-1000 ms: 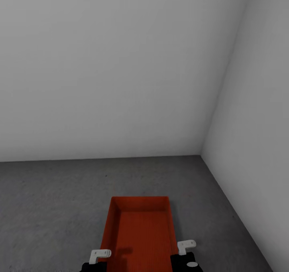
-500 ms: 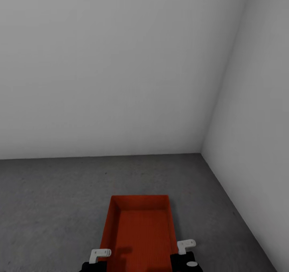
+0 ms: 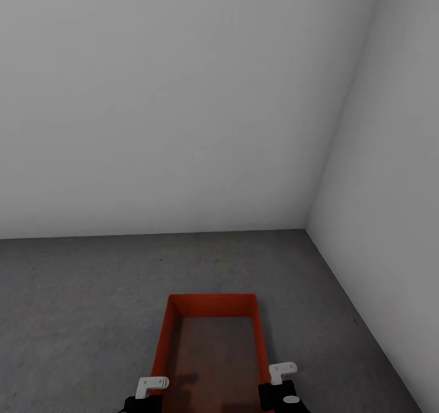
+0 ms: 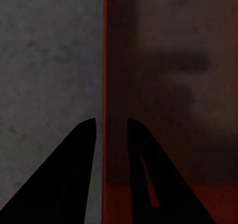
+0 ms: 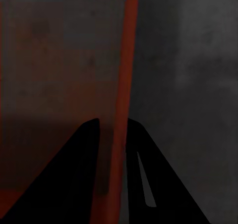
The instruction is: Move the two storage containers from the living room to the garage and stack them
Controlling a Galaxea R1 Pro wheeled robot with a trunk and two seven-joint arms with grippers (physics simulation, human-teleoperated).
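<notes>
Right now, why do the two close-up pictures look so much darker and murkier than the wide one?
Head view: even, soft light on the pale grey walls and orange-red plastic bin. Left wrist view: the black fingers are plain silhouettes astride the bin's thin wall, the bin's inside dim and smeared. Right wrist view: darker still, equally blurred.

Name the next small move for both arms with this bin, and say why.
Probably draw both open grippers away from its walls, as it already rests on the concrete floor. The storage container stands between both open grippers: the left gripper straddles one long wall, the right gripper the opposite one. The garage corner ahead looks bare, and no other bin is visible to stack on, so this one likely stays on the floor.
</notes>
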